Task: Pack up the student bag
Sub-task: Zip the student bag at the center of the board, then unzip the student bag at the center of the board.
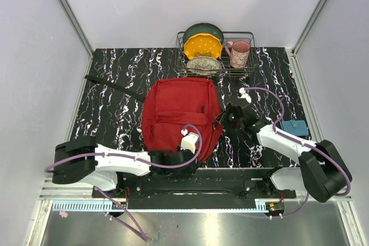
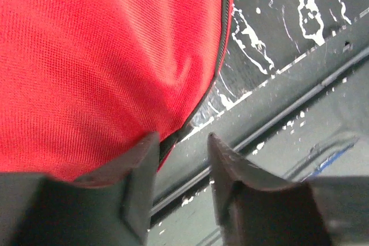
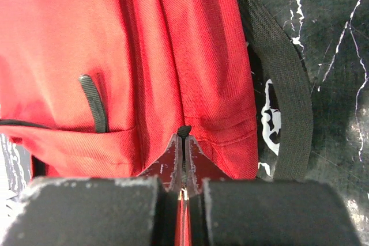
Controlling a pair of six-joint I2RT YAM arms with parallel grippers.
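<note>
Top external view: a black marble-patterned tabletop with white veins (image 1: 115, 119) carries everything. Near its middle, toward the arms, lies the large red fabric backpack (image 1: 179, 110), flat with its front pocket facing up. It is the biggest object there, and its near edge reaches almost to the table's front rail.

Beyond the backpack's far edge stands a wire dish rack (image 1: 245, 72). It holds a dark green plate (image 1: 203, 29), a yellow scalloped plate (image 1: 203, 45) and a grey patterned dish (image 1: 203, 64), with a pink mug (image 1: 239, 53) at the rack's right end.

The left gripper (image 2: 181, 142) sits at the backpack's near edge. Its jaws are spread with a clear gap between them, and the left finger (image 2: 141, 171) touches the red fabric beside the black zipper line. Nothing is held.

The right gripper (image 3: 183, 142) is at the backpack's right side. Its jaws are pressed together, and the tips pinch a small black zipper tab (image 3: 184, 131) on a seam of the bag.

A long black strap (image 1: 109, 86) runs out from the backpack's far-left corner across the table. In the right wrist view another black webbing strap (image 3: 282, 84) curves along the bag's side.

To the right of the backpack, well apart from it, rests a small blue box (image 1: 295, 127).
</note>
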